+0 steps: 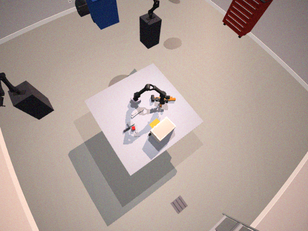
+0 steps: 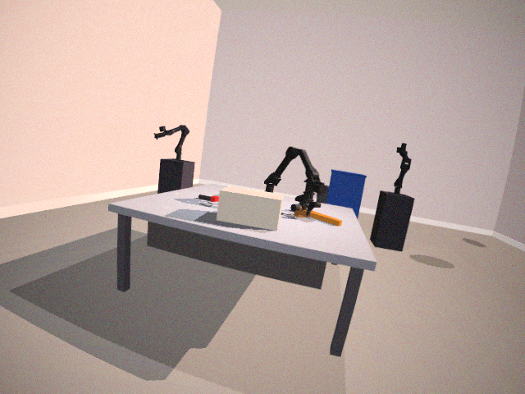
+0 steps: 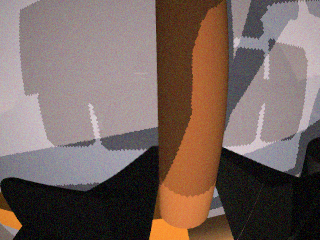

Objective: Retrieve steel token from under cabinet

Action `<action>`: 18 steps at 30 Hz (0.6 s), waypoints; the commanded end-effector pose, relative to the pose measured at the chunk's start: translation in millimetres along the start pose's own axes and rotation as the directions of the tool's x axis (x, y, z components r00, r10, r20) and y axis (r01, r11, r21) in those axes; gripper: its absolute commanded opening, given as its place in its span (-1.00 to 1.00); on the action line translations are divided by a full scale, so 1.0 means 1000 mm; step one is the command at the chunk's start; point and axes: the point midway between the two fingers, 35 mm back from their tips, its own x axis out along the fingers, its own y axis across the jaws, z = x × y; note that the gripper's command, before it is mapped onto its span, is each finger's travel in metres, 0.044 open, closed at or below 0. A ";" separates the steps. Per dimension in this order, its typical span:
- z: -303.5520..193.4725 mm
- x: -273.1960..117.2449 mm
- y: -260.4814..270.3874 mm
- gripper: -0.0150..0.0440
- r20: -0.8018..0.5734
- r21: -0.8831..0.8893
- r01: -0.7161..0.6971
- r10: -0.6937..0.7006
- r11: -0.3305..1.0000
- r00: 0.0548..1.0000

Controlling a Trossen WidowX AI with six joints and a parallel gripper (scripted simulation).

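Note:
My gripper is shut on an orange-handled tool. It holds the tool over the table, away from the cabinet. In the wrist view the round handle stands between the black fingers; a darker grey part shows below it in the top view. The cream cabinet stands on the table. A yellow patch, apparently the marked area, lies in front of it, partly hidden by the cabinet in the top view. The steel token and vent slots cannot be seen.
An orange bar-like thing lies beside the gripper, with a black piece near its end. A red block and a dark tool lie across the table. A pale strip lies near the arm's base.

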 end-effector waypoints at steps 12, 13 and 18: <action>0.011 -0.001 0.004 -0.49 0.004 0.002 -0.005 0.005 1.000 1.000; 0.012 -0.001 0.004 -0.49 0.004 0.002 -0.005 0.005 1.000 1.000; 0.020 -0.001 0.004 -0.49 0.005 0.002 -0.005 0.005 1.000 1.000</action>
